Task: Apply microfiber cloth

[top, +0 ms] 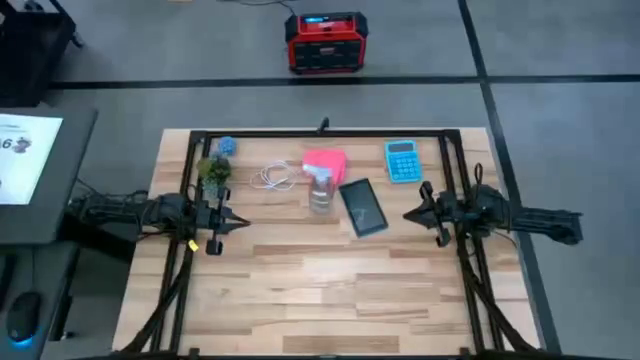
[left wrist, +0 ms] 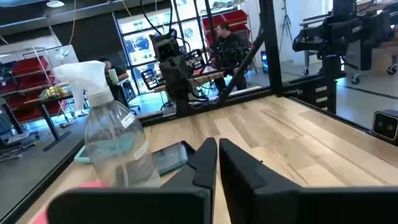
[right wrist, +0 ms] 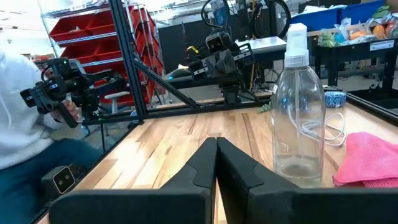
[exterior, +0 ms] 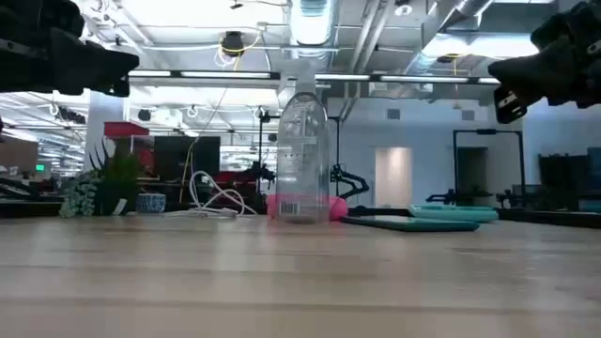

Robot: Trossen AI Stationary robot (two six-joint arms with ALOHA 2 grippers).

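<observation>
We note the microfiber cloth point(top: 325, 161) partly hidden behind the spray bottle point(top: 319, 190), with left gripper point(top: 236, 225) and right gripper point(top: 410, 213) flanking the bottle, fingers together, empty.

From the low camera, the clear spray bottle point(exterior: 302, 155) stands in front of the pink microfiber cloth point(exterior: 335, 208), so only slivers of pink show beside its base. In the left wrist view the cloth point(left wrist: 43, 210) is a blurred pink patch cut off at the frame's edge. In the right wrist view its point(right wrist: 368, 159) far side runs out of frame. The blue calculator's point(top: 402, 161) keys are too small to read.
</observation>
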